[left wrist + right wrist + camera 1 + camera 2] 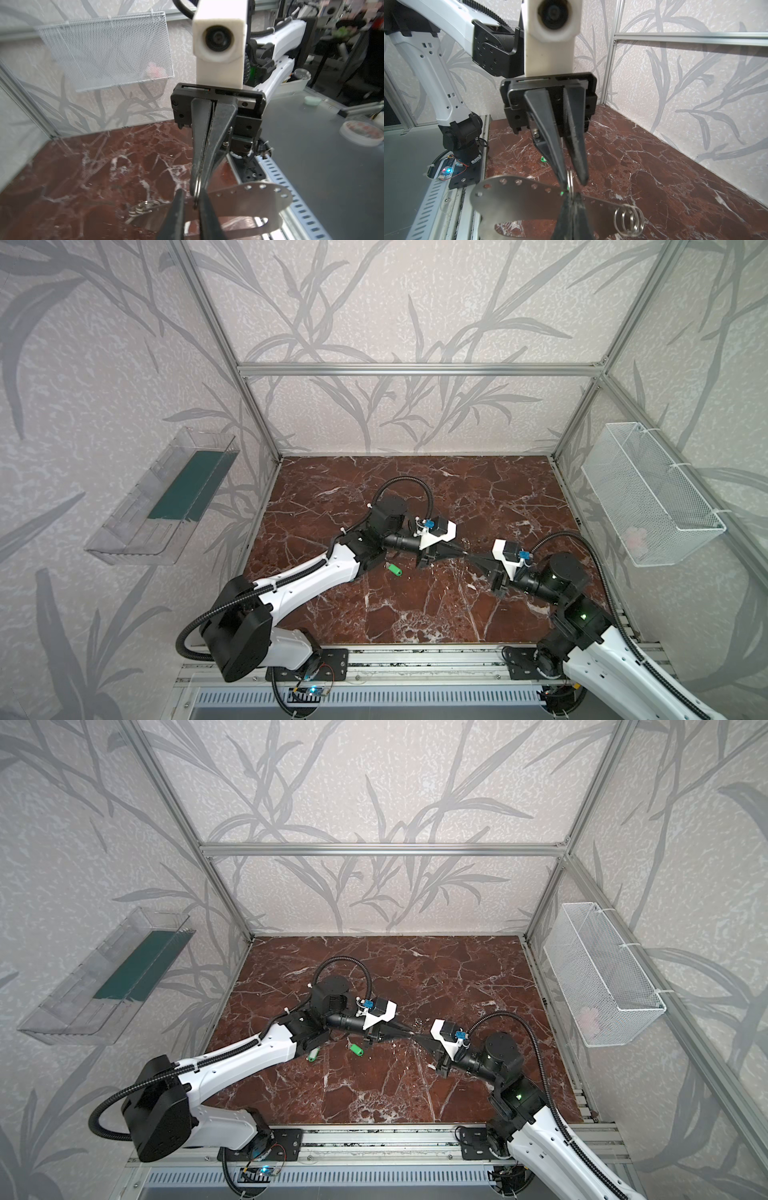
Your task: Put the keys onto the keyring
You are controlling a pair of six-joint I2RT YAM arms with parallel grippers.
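Holding keyring above bench with right claw, pinched tight on its plate. Meeting it with left claw, jaws slightly parted either side of a small split ring at keyring's edge. Leaving both green keys loose, apart from keyring. Judging neither threaded; both left to do.

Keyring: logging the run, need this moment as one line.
right gripper shut on keyring | left gripper open, astride its small ring | keys both on table
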